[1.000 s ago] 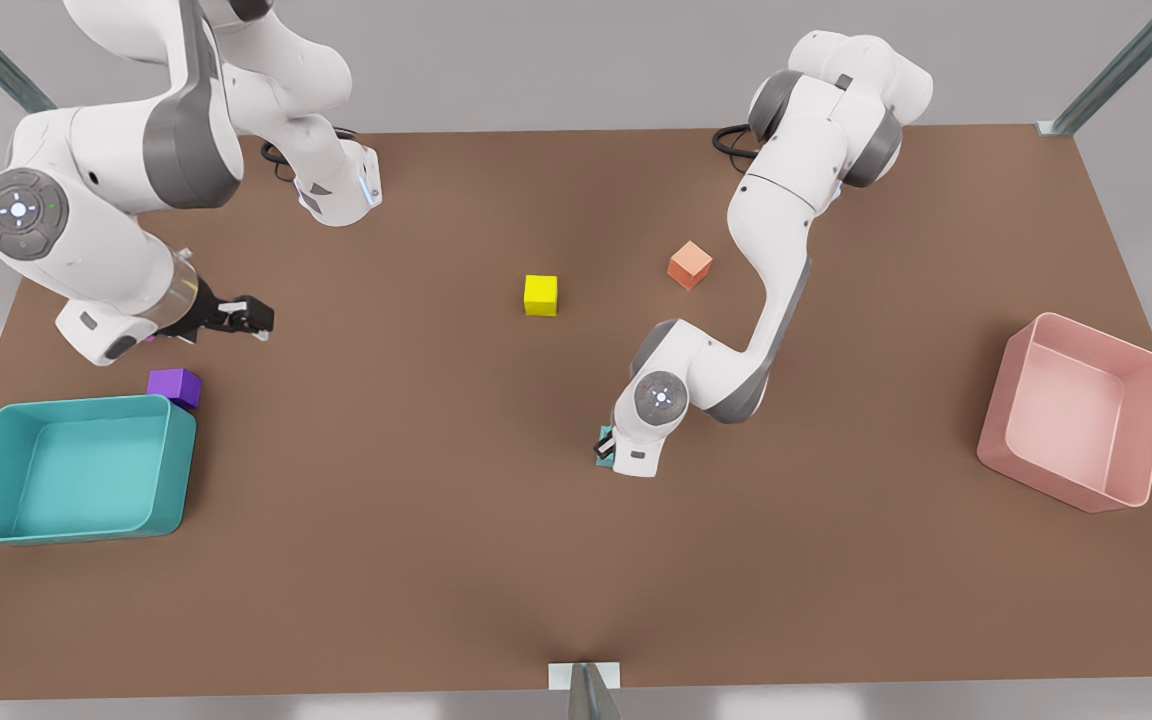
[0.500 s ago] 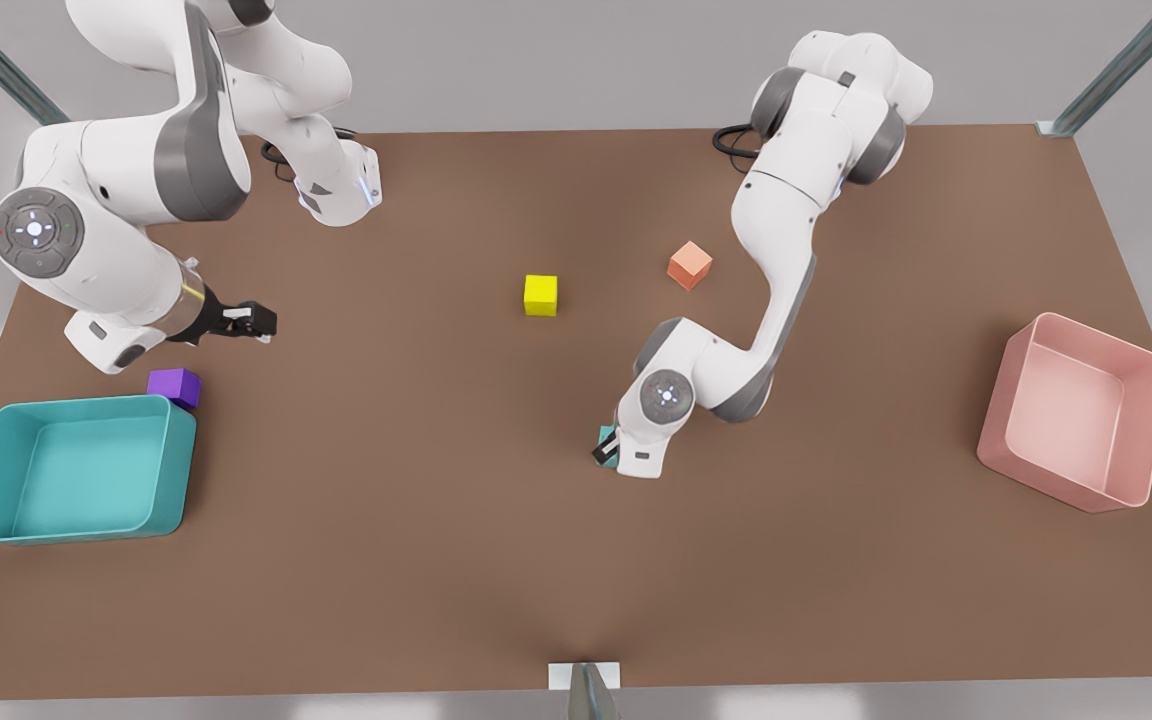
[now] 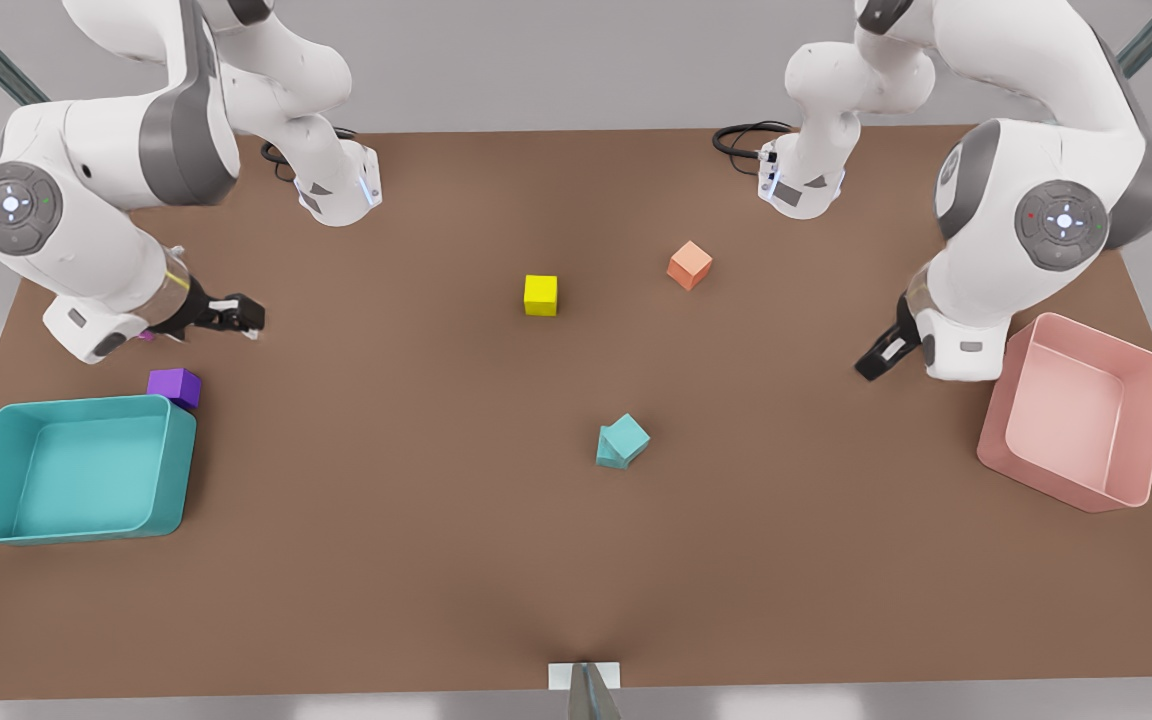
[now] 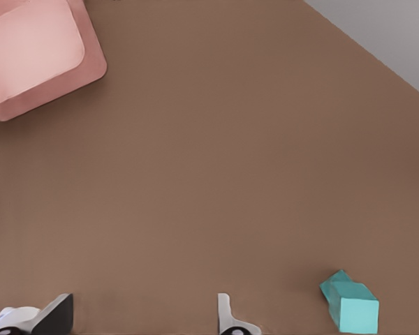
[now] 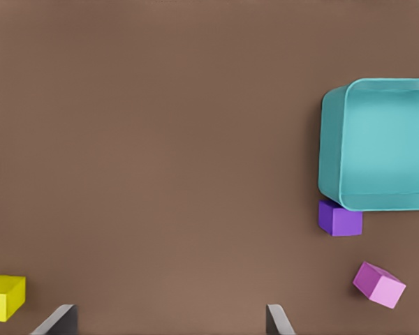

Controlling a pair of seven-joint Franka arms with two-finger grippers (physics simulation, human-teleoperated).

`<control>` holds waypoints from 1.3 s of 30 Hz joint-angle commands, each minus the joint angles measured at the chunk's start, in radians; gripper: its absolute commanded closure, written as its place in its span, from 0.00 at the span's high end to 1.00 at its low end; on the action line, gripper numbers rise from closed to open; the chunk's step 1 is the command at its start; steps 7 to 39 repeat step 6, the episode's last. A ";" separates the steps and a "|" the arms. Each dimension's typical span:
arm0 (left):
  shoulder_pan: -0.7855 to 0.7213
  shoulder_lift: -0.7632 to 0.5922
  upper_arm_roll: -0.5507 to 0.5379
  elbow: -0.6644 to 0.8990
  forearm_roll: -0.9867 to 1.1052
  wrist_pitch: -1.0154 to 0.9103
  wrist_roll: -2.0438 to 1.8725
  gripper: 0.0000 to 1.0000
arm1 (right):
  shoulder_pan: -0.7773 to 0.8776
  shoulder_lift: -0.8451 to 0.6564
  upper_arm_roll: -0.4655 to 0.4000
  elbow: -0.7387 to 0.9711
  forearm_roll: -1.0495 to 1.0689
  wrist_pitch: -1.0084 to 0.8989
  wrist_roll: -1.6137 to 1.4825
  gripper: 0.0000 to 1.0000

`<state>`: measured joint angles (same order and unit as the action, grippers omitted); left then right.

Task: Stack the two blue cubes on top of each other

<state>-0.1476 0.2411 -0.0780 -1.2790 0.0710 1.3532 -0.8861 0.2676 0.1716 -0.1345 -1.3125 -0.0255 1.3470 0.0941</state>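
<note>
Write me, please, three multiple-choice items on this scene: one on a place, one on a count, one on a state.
1. Where is the purple cube? A beside the teal tray; B mid-table; C held by an arm.
2. How many small teal cubes? A one; B two; C four.
3. The left gripper's jaws? A shut on a cube; B open; C shut on nothing.
Answers: 1 A: it sits at the tray's corner. 2 B: the upper teal cube rests on the lower teal cube. 3 B: by the pink tray, jaws apart; the right gripper, near the purple cube, likewise.
</note>
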 commanded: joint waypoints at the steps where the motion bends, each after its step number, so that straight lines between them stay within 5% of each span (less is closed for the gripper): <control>1: 0.019 -0.017 0.000 -0.016 0.058 -0.146 0.941 1.00 | -0.004 -0.014 -0.002 0.010 -0.002 -0.002 -0.004 1.00; 39: 0.025 -0.008 0.000 0.015 0.026 -0.172 0.941 1.00 | -0.004 -0.032 0.000 -0.021 -0.007 0.044 -0.004 1.00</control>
